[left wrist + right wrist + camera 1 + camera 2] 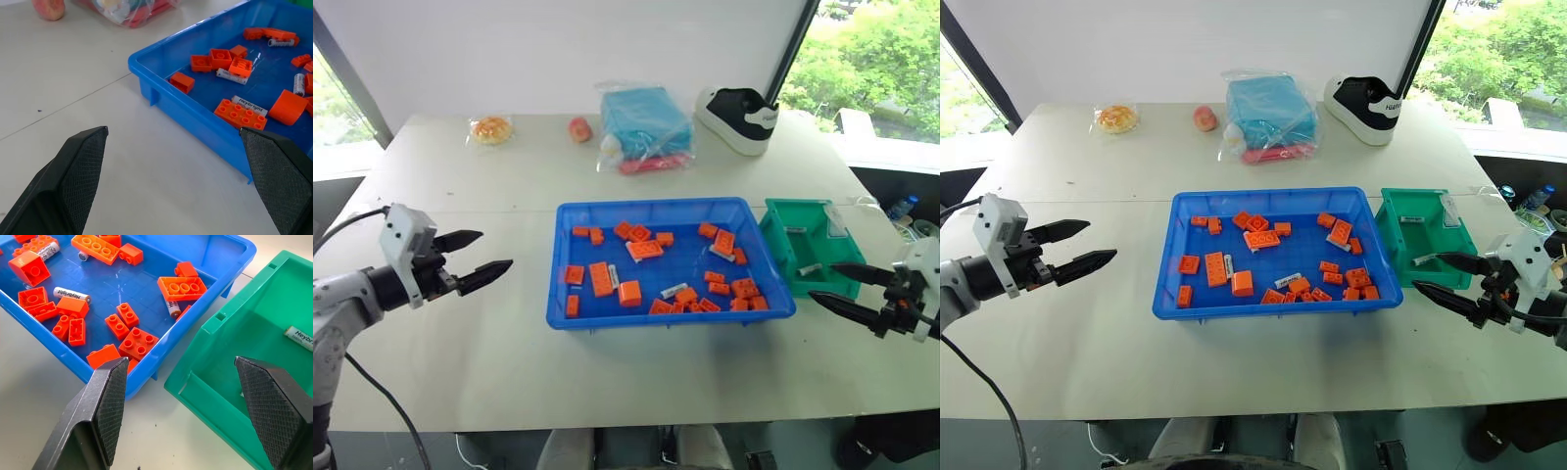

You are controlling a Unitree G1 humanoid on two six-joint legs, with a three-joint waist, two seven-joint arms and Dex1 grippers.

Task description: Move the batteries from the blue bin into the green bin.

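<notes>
The large shallow bright-blue plastic bin [570, 262] sits mid-desk [489, 343], holding scattered orange studded toy bricks [600, 278] and several slim whitish-silver cylindrical batteries [673, 291] among them. Just beside it, on the robot's right, the smaller green plastic bin [781, 245] already contains a couple of batteries. The left end effector [475, 258] hovers released and empty beside the blue bin; the right end effector [840, 287] hangs spread and empty by the green bin's near corner

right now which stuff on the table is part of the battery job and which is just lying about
Job:
- batteries
- blue bin
- green bin

Lying about:
- orange bricks
- black-and-white shoe
- bagged blue cloth
- bagged snack
- peach-coloured fruit
</notes>
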